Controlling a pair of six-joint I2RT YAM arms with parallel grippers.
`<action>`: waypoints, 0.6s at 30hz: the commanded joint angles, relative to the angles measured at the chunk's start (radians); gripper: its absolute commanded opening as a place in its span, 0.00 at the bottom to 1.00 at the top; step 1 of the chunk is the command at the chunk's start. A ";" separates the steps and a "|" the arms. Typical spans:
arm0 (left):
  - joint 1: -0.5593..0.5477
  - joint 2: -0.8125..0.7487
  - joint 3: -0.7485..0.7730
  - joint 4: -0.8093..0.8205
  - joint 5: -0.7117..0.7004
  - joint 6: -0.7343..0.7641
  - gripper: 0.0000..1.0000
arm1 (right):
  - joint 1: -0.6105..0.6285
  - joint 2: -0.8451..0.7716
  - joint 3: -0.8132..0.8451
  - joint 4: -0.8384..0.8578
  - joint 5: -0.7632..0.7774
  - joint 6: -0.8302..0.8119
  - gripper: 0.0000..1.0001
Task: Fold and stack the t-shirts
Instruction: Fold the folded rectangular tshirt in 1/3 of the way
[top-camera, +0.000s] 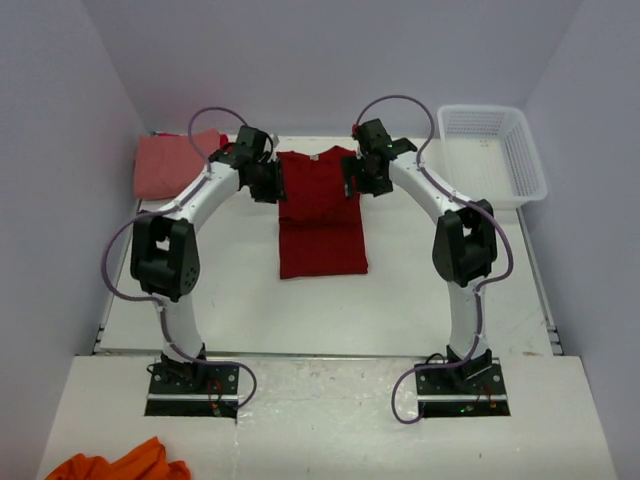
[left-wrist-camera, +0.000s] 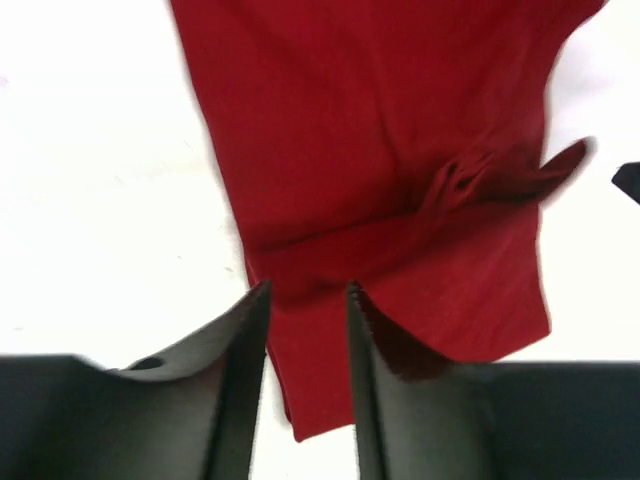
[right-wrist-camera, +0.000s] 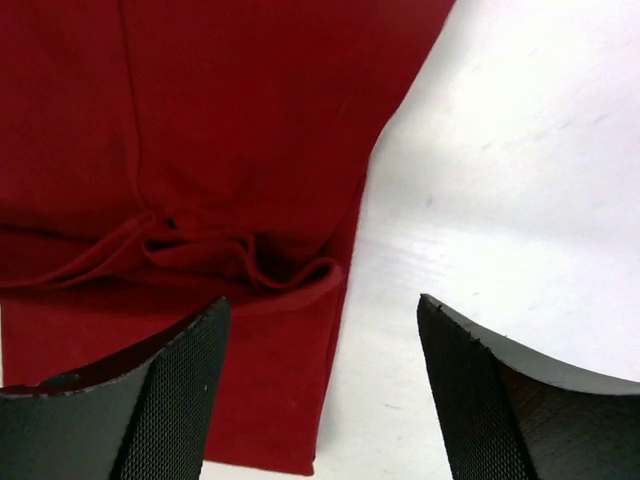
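The white tabletop (top-camera: 440, 290) carried a dark red t-shirt (top-camera: 322, 225) lying flat mid-table, a salmon-pink t-shirt (top-camera: 165, 165) far left, and a white basket (top-camera: 500, 195) far right.

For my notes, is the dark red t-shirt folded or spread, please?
Partly folded: the t-shirt is a narrow strip, sides turned in.

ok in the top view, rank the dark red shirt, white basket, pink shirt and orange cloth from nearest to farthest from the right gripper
From the right gripper:
1. dark red shirt, right beside it, mid-table
2. white basket, far right corner
3. pink shirt, far left corner
4. orange cloth, bottom left edge of the view
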 joint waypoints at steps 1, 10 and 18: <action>-0.003 -0.200 -0.005 0.123 -0.144 0.045 0.40 | -0.018 -0.084 0.109 -0.030 0.088 -0.037 0.77; -0.050 -0.231 -0.187 0.132 0.041 -0.039 0.28 | -0.014 -0.380 -0.324 0.054 -0.066 0.052 0.28; -0.173 -0.087 -0.255 0.212 0.200 -0.108 0.00 | 0.025 -0.473 -0.699 0.320 -0.397 0.163 0.00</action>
